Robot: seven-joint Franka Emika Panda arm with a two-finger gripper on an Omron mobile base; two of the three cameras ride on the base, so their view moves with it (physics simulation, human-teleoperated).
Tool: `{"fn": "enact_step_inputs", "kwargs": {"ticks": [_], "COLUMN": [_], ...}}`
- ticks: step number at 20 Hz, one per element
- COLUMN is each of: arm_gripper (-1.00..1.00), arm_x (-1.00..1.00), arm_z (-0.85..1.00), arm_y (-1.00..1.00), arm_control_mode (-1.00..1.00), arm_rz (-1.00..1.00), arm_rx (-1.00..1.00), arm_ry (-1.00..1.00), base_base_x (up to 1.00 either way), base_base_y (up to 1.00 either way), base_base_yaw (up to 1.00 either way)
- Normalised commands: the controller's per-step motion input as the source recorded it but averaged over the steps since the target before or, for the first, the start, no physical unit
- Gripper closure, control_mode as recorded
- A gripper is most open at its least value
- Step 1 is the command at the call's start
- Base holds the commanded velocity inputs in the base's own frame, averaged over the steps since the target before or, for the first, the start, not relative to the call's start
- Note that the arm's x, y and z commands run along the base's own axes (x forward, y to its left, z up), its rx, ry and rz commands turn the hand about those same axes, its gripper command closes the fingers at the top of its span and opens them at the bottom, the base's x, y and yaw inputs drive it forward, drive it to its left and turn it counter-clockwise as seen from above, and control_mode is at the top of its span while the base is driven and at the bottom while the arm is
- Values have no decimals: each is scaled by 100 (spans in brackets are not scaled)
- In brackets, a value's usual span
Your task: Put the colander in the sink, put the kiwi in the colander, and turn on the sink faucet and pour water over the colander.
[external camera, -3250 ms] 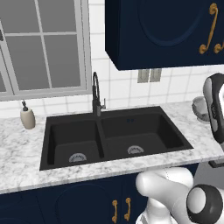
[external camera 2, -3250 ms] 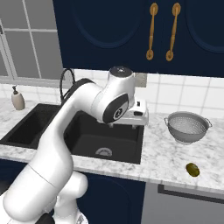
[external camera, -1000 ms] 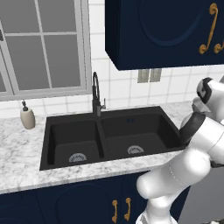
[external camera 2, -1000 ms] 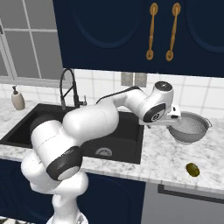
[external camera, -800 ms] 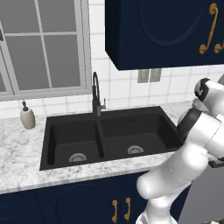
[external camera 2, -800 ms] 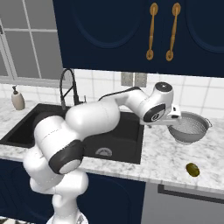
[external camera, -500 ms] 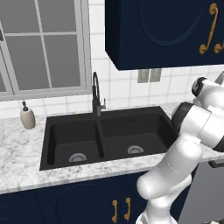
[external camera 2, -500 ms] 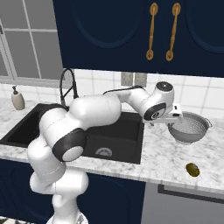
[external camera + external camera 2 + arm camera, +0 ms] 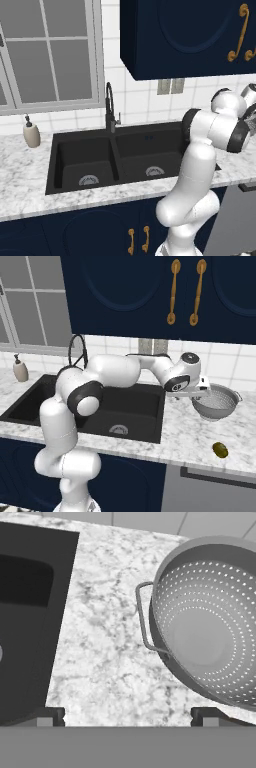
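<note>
The colander (image 9: 218, 403) is a perforated grey-white bowl standing upright on the marble counter to the right of the black double-basin sink (image 9: 60, 392). My gripper (image 9: 200, 391) hovers just above the colander's left rim, between it and the sink. In the hand view the colander (image 9: 210, 624) fills the right side with its wire handle toward the middle, and my gripper (image 9: 127, 717) is open, its fingertips (image 9: 50, 716) wide apart with nothing between them. The kiwi (image 9: 220, 449) lies on the counter in front of the colander. The dark gooseneck sink faucet (image 9: 77, 354) stands behind the sink; no water runs.
A beige soap dispenser (image 9: 31, 135) stands on the counter left of the sink (image 9: 65, 180), under the window. The faucet (image 9: 110, 107) rises behind the divider between the two basins. Dark blue wall cabinets (image 9: 150, 291) hang above the counter. Bare marble counter (image 9: 100, 642) lies between sink and colander.
The hand came over from above the sink to the colander and has barely moved in the last second. The arm's elbow and upper links have swung around. The jaws stay wide.
</note>
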Motion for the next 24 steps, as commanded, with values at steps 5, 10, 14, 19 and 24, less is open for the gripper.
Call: {"fn": "enact_step_inputs", "kwargs": {"ticks": [5, 10, 14, 19, 24], "arm_gripper": [-100, -100, -100, -100, -100], "arm_x": [35, 40, 45, 36, 20], "arm_z": [-17, -14, -14, -23, -32], "arm_y": [-19, -17, -7, -3, -12], "arm_control_mode": [-100, -100, -100, -100, -100], "arm_rz": [0, 0, 0, 0, 0], "arm_rx": [0, 0, 0, 0, 0], "arm_ry": [0, 0, 0, 0, 0], "base_base_x": [0, 0, 0, 0, 0], "base_base_y": [0, 0, 0, 0, 0], "base_base_yaw": [0, 0, 0, 0, 0]}}
